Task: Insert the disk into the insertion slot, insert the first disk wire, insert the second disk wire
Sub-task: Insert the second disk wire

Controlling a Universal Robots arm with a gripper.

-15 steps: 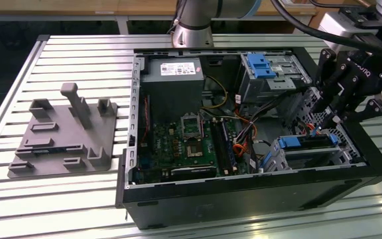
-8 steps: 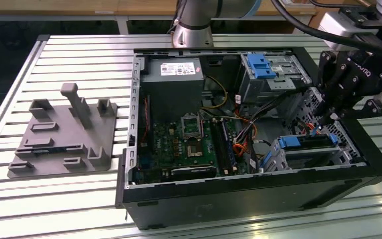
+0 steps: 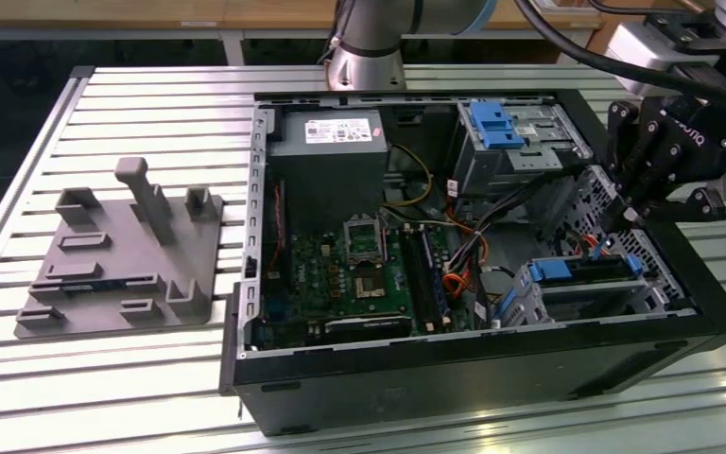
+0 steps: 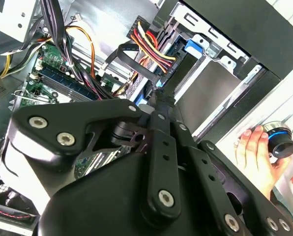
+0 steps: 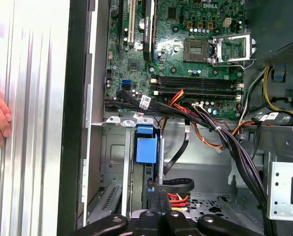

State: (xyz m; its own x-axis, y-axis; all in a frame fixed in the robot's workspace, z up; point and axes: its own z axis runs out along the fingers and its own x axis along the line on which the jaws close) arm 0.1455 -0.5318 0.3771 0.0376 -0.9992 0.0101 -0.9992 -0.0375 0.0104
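- On the far left of the exterior view, a grey fixture plate (image 3: 117,265) with upright pegs lies on the slatted counter (image 3: 111,378), well apart from the work.
- In the middle of that frame, the open computer case (image 3: 464,369) shows its green motherboard (image 3: 363,270), with the power supply (image 3: 328,142) above it.
- At lower right, the disk (image 3: 590,274), blue carrier showing, already sits in the insertion slot (image 3: 628,298), a grey metal bay against the case's near wall.
- Just above it, at right, the end effector (image 3: 630,213) hangs over the bay's back edge. In the second wrist view its fingers (image 4: 161,105) look pinched on a black disk wire (image 4: 136,66), beside a bundle of red and yellow leads (image 4: 154,49).
- Judged from this, a wire step is in hand: doing it well means keeping the plug square to the drive's socket, pushing straight, and keeping loose cables from snagging.
- At the lower right of the second wrist view, a person's hand (image 4: 257,155) rests on the counter outside the case, holding a dark knob (image 4: 280,141).
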